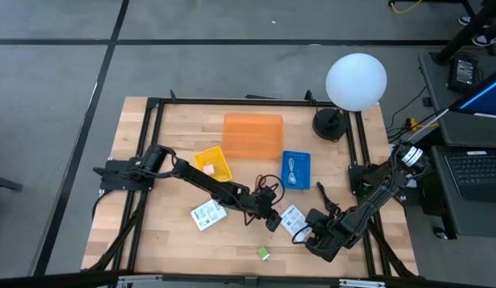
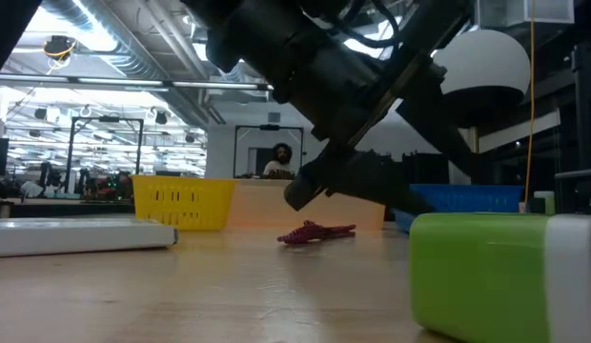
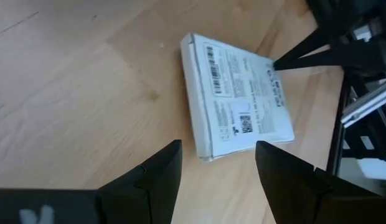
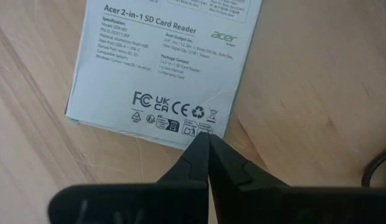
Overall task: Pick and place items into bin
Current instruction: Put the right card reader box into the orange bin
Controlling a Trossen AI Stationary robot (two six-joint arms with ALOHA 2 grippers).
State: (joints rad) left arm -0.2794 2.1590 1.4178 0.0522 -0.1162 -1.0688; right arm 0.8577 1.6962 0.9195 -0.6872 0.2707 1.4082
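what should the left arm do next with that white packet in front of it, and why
Probably ease the left end effector forward and down so its open fingers straddle the white packet, then close. The packet lies flat on the table, just ahead of the fingers and not yet between them. The right end effector is shut, its tips at the packet's edge, holding nothing.

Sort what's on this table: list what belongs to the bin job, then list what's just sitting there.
Job things:
- white packet between both tools
- second white packet
- dark red cord
- green block
- pink block in the yellow bin
- orange bin
- blue bin

Just lying about:
- white globe lamp
- laptop off the table
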